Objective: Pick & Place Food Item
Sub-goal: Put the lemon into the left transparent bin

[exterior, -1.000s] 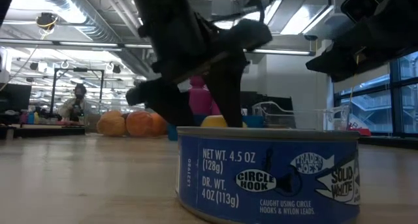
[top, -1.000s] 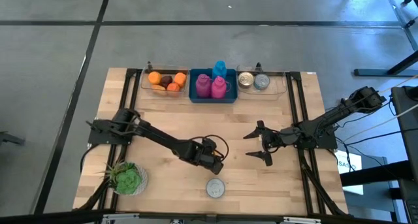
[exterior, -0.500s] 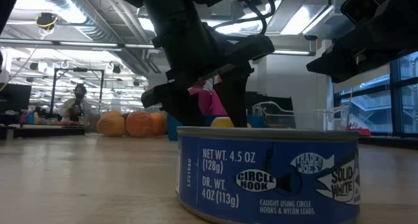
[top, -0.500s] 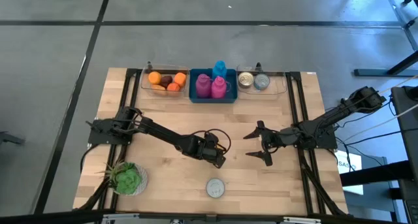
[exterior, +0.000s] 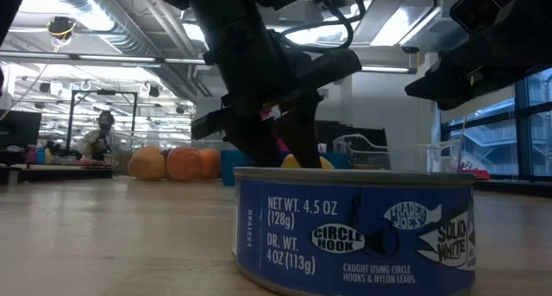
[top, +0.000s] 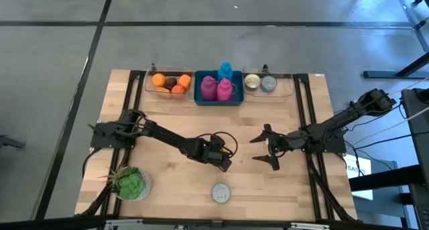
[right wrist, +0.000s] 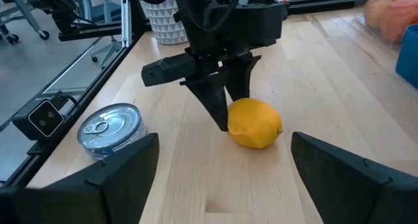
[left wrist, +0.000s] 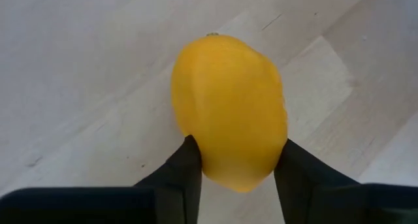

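My left arm reaches low across the table (top: 161, 116) toward centre, wrist angled down. Left gripper (left wrist: 236, 160) has its fingers (left wrist: 185, 175) pressed on both sides of the yellow lemon (left wrist: 228, 110), which sits on the wood mid-table. A tuna can (exterior: 354, 229) stands near it at the front edge. My right gripper (top: 267, 147) hovers right of centre, jaws spread wide, holding nothing.

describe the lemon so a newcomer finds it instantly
On the wooden table, near the middle, the left gripper has its fingers on either side of the lemon. It is plain yellow and lies alone on bare wood; the nearby can is a silver-topped tin.
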